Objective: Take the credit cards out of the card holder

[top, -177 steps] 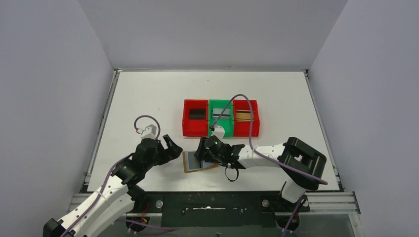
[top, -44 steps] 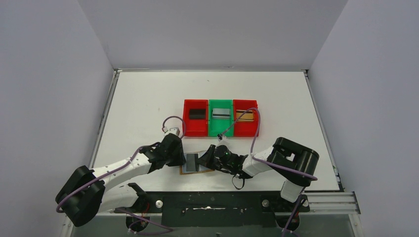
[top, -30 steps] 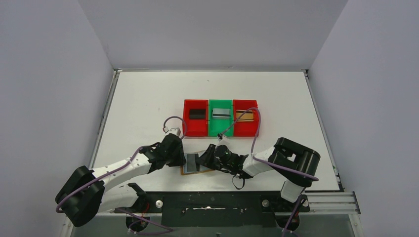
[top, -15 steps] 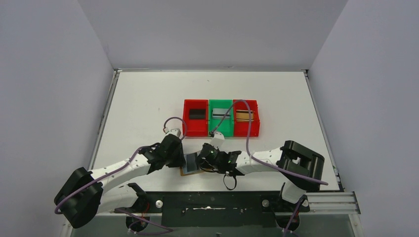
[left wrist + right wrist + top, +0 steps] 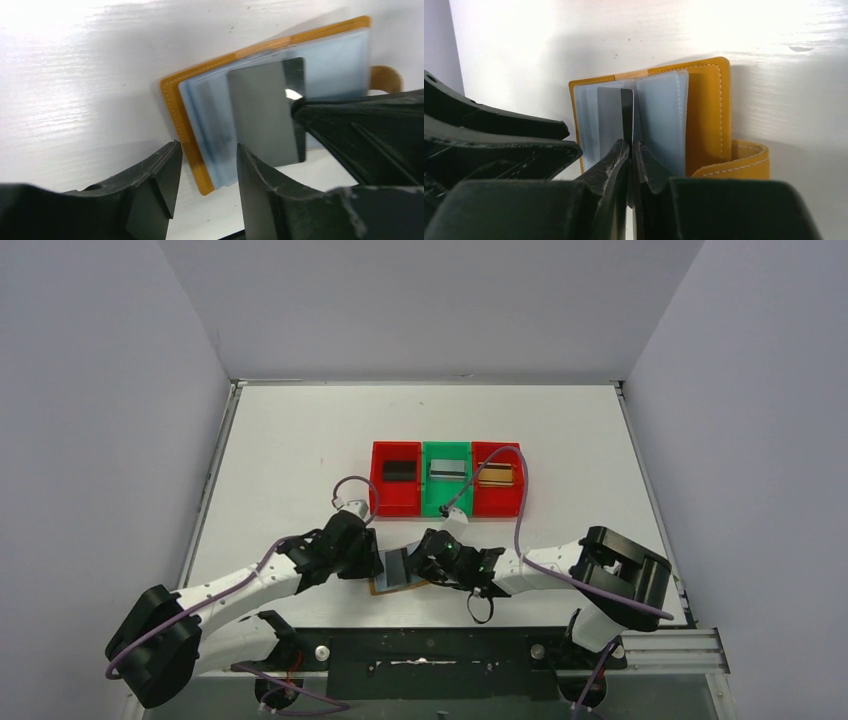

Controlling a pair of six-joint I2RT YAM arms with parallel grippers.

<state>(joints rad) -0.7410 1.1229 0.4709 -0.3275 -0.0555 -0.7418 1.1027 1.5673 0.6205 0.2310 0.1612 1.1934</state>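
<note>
- Since half a second ago the right gripper has shifted slightly rightward in the top view, and the left gripper has spread its fingers wider.
- Right fingers are pressed together on the near edge of a grey card, which lies nearly flat on the open holder.
- Both wrist views show the card's face as grey with a black stripe along one edge, with no print I can read.
- Low centre of the top view, the holder lies open on the table, its blue-grey pockets facing up.
- Left fingers stand apart with the holder's stitched corner in the gap; I cannot tell whether they touch it.
- Just above the holder in the top view, three bins sit in a row: red, green, red.
- They hold a black card, a silver card and a gold card.
</note>
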